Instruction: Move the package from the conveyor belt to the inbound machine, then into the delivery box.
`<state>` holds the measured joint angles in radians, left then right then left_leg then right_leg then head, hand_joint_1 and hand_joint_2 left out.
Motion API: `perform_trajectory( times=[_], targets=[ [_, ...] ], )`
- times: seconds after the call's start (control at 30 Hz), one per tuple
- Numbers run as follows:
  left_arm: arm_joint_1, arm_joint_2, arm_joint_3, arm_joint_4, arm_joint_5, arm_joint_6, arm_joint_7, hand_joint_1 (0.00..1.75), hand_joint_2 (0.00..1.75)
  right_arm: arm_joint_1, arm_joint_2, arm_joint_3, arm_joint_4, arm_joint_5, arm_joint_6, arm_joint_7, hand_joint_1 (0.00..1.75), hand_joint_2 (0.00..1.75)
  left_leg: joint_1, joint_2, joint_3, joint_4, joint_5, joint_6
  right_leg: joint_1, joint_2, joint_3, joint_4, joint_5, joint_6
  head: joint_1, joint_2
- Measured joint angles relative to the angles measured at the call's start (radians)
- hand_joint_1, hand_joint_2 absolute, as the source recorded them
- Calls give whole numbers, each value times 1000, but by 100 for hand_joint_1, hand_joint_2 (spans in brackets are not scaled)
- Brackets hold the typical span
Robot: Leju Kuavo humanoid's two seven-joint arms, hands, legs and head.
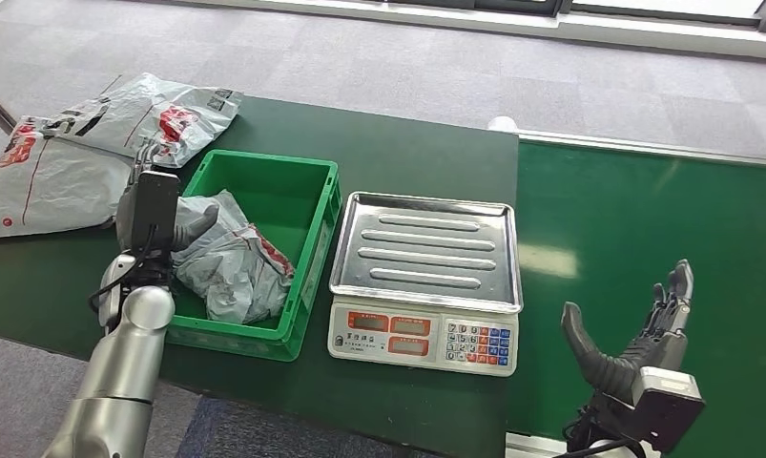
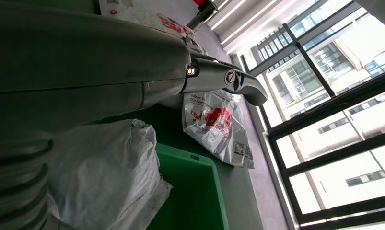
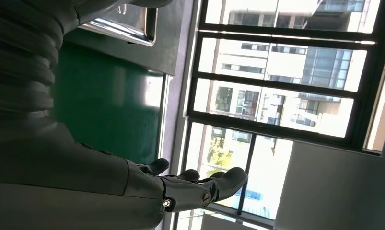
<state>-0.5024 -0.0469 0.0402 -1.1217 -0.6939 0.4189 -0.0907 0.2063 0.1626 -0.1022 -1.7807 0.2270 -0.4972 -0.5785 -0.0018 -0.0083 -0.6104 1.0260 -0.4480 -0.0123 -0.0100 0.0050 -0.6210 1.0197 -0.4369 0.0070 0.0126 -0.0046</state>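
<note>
The package [image 1: 228, 260], a crumpled grey mailer with red print, lies inside the green box [image 1: 307, 196] near the table's [image 1: 407, 143] left front edge, slumped toward the box's near-left corner. Since the box is the last stop named in the task, this parcel looks delivered.

The left hand [image 1: 157, 218] hovers at the box's left wall, thumb pointing in over the package and fingers extended upward; the left wrist view shows the fingers reaching out past the package, not closed around it, so it appears to have let go. Whether the thumb touches the bag cannot be told.

The scale [image 1: 426, 277], presumably the inbound machine, sits just right of the box at the table's front edge, its steel tray bare.

The right hand [image 1: 636, 334] is held above the near edge of the belt [image 1: 646, 219], fingers spread and lifted, gripping nothing; it seems parked ready for the next parcel, as that side is within its reach.

Two more mailers [image 1: 83, 153] lie flat at the table's far-left corner, overhanging its edge, outside the box.
</note>
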Motion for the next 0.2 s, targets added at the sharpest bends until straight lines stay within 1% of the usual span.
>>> perform_trajectory(
  times=[0.1,0.2],
  targets=[
    [28,0,2,-10,-2,-3,-1,0,175,0,1,0,0,11,14,7,0,175,0,0,0,0,0,0,0,0,0,0,0,0,0,0],
    [75,-5,5,-45,56,-2,-63,0,175,0,2,0,0,17,24,12,0,175,0,1,0,0,0,0,0,1,-1,0,0,0,0,0]
  ],
)
